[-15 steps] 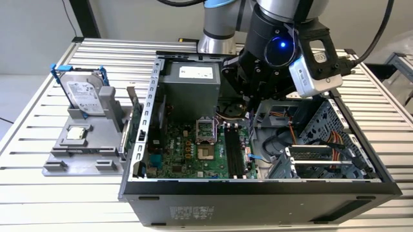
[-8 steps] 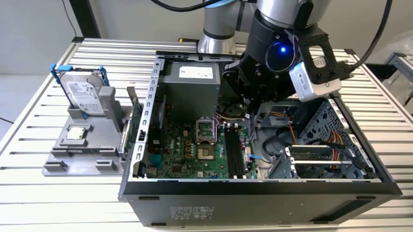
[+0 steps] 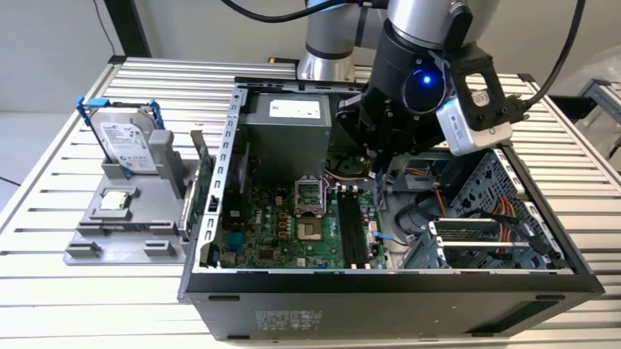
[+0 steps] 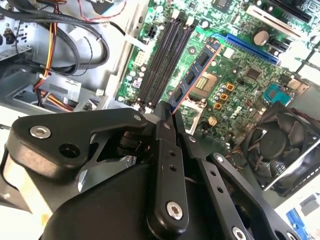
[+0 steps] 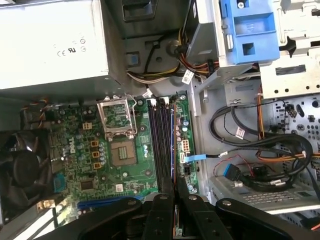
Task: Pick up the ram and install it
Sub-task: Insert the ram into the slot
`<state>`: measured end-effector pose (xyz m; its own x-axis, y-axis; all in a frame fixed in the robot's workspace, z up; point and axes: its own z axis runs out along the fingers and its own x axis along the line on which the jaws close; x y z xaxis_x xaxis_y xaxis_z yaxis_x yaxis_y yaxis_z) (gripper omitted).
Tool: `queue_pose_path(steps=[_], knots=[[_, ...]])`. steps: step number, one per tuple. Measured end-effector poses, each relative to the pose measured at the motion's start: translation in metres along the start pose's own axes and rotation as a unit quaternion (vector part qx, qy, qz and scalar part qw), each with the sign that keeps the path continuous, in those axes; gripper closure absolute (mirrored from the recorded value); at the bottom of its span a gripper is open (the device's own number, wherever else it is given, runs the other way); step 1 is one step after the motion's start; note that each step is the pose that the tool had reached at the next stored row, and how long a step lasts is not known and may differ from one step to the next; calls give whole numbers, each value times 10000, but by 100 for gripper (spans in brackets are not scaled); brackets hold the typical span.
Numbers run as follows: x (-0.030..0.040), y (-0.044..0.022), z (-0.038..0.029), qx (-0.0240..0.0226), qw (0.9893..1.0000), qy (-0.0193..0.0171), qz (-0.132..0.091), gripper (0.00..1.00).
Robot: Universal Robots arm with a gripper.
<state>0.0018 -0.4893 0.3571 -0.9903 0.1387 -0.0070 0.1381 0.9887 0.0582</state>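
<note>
Second wrist view shows the ram [image 4: 196, 71] clamped edge-on between the gripper [image 4: 167, 116] fingers, its lower end hidden behind them. Its long axis runs parallel to the black memory slots [image 4: 165, 55], just beside them and over the motherboard [image 4: 240, 75] inside the open computer case [image 3: 209, 211]. In the exterior view the stick shows just below the fingertips.

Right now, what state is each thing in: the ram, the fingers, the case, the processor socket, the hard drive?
ram: gripped, above the motherboard, not seated
gripper: fingers shut on the ram
computer case: side open
processor socket: empty, latch frame raised
hard drive: upright in the grey stand outside the case
</note>
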Motion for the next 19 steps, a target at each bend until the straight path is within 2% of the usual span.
queue_pose_path(steps=[5, 13, 18, 19], knots=[[-9, 3, 40, -3, 9999, 9, -158, 100], [-11, 1, 108, -23, 9999, 12, -159, 100], [-12, 0, 113, -24, 9999, 12, -159, 100], [-12, 0, 119, -36, 9999, 13, -159, 100]])
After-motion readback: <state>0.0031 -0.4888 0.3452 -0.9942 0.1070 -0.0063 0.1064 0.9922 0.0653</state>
